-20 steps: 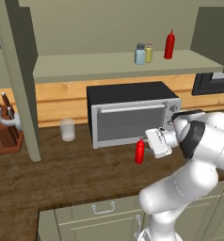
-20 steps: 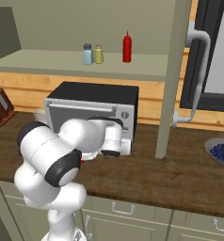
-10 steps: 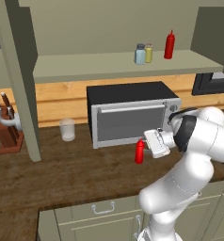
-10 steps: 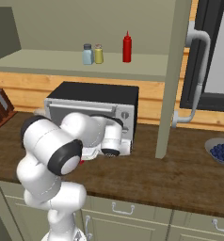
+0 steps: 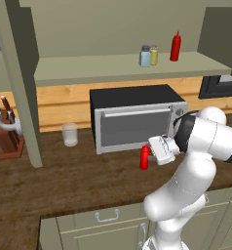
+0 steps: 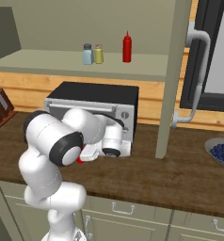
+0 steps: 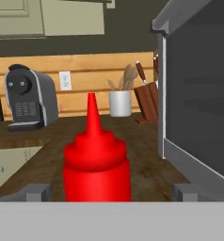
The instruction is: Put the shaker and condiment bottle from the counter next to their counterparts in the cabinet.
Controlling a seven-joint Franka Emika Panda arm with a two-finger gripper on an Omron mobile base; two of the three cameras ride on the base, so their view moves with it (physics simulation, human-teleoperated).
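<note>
Condiment bottle (image 7: pixel 97 162) stands upright on the counter (image 5: pixel 79 180), lower centre of the hand view, directly between the two finger tips (image 7: pixel 35 192), which sit well apart on either side with a gap to the bottle on both sides. Gripper (image 5: pixel 152 152) jaws wide, nothing held. In the left base view the same bottle (image 5: pixel 145 157) is at frame centre, just left of the gripper and in front of the microwave (image 5: pixel 135 117). In the right base view a sliver of red shows at the arm's forearm, lower left of centre; the bottle's body is hidden by the arm.

Cabinet (image 5: pixel 118 68) shelf, upper half of both base views: shaker (image 5: pixel 145 56) just beside the yellowish shaker (image 5: pixel 154 54); second red bottle (image 5: pixel 175 46) near them to the right, apart.

Hand view background: knife block (image 7: pixel 149 99) and pale utensil holder (image 7: pixel 120 102) at mid-right, dark coffee machine (image 7: pixel 27 101) at left; microwave door cut off by the right edge. Bottle's base is hidden at the frame bottom. Left base view: glass (image 5: pixel 69 134) left of the microwave. Right base view: bowl of blueberries (image 6: pixel 221 150), cut off at right edge.
</note>
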